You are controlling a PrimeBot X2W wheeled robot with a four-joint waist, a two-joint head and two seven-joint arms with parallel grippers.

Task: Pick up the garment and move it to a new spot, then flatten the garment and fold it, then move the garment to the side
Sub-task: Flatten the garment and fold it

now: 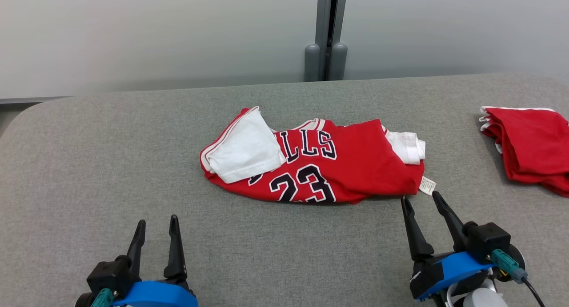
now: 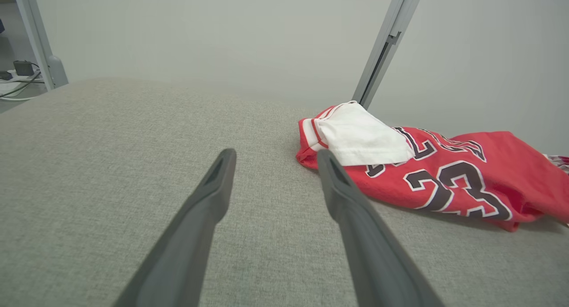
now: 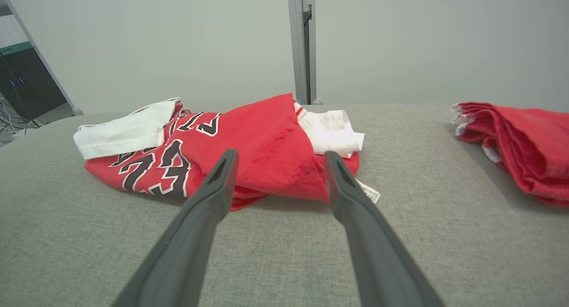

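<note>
Folded red cloth [image 1: 529, 142] w/ white trim at right edge of grey bench [image 1: 89, 165], grey post [image 1: 322, 31] behind far edge.
</note>
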